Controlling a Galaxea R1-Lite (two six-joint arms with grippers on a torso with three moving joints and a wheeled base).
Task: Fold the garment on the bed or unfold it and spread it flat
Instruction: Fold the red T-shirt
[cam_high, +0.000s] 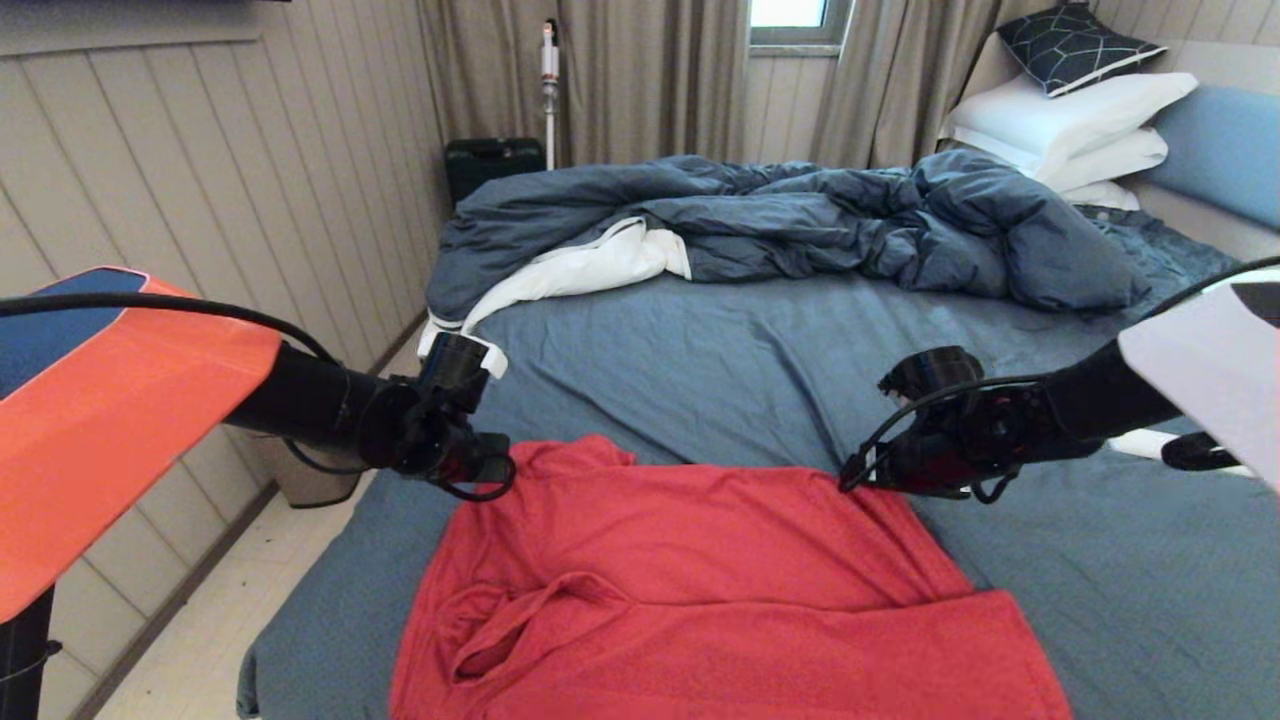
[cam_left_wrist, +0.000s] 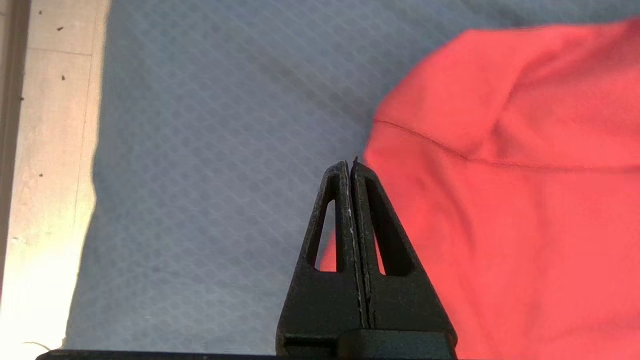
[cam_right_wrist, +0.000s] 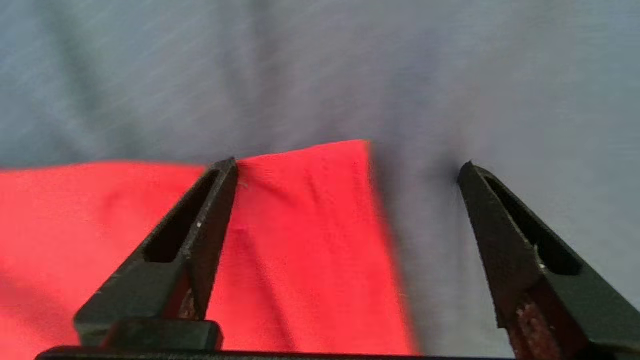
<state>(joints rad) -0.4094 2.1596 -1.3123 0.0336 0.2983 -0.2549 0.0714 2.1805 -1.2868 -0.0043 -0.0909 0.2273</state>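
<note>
The red garment (cam_high: 700, 570) lies on the near part of the bed (cam_high: 720, 350), plain side up, with a rumpled fold at its near left. My left gripper (cam_high: 492, 470) hovers at the garment's far left corner. Its fingers (cam_left_wrist: 345, 200) are pressed together with nothing between them, and their tips sit right at the edge of the red cloth (cam_left_wrist: 500, 200). My right gripper (cam_high: 858, 478) is over the far right corner. It stands wide open (cam_right_wrist: 348, 165), one finger over the red cloth (cam_right_wrist: 300, 240), the other over the blue-grey sheet (cam_right_wrist: 430, 250).
A rumpled dark blue duvet (cam_high: 800, 220) with a white lining lies across the far half of the bed. Stacked white pillows (cam_high: 1070, 130) are at the far right. A panelled wall and a pale floor strip (cam_high: 200, 640) run along the bed's left side.
</note>
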